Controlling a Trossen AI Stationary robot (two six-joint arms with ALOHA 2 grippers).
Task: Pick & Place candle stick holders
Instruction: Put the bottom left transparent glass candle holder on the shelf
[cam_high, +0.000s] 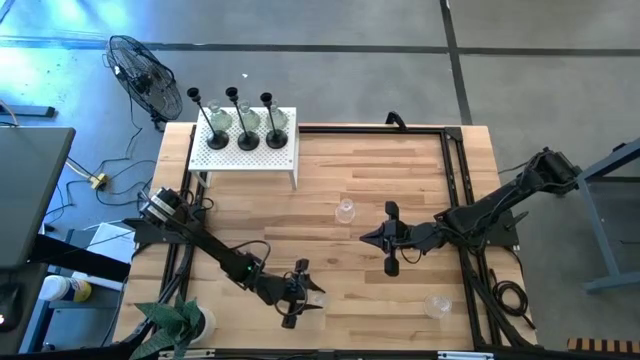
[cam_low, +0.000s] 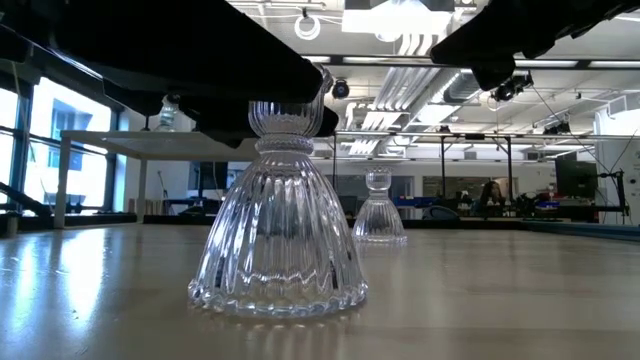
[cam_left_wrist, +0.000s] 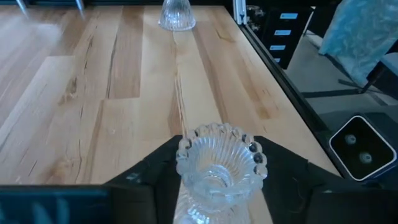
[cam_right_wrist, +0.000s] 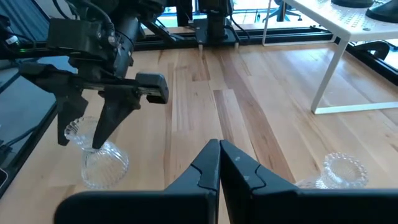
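**My left gripper around a glass holder, my right one closed over bare wood**

From above, my left gripper (cam_high: 297, 291) sits near the front edge of the desk (cam_high: 400, 180), its fingers straddling a clear glass holder (cam_high: 312, 296). My right gripper (cam_high: 390, 238) hovers mid-desk, well apart from it. A second glass holder (cam_high: 346, 211) stands just beyond my right gripper, toward the white stand (cam_high: 250, 155); a third (cam_high: 437, 305) stands in front of it, near the front right corner. Three black holders (cam_high: 231, 120) stand upright on the stand with more glass ones among them, far from both grippers. A black fan (cam_high: 140, 75) stands on the floor past the desk's corner.

At desk height, the glass holder (cam_low: 279, 225) stands flat on its ribbed, flared base, its neck rising into the dark bulk of my left gripper above. The second glass holder (cam_low: 378, 208) stands farther back.

Past my left wrist, the holder's scalloped cup (cam_left_wrist: 221, 163) sits between my two dark fingers (cam_left_wrist: 152, 171), which sit closely on either side; I cannot tell whether they touch the glass.

Past my right wrist, my fingers (cam_right_wrist: 208, 163) are pressed together, holding nothing. Ahead of them my left gripper (cam_right_wrist: 87, 127) stands over its holder (cam_right_wrist: 104, 165), and another glass holder (cam_right_wrist: 341, 171) stands just beside my right fingertips.
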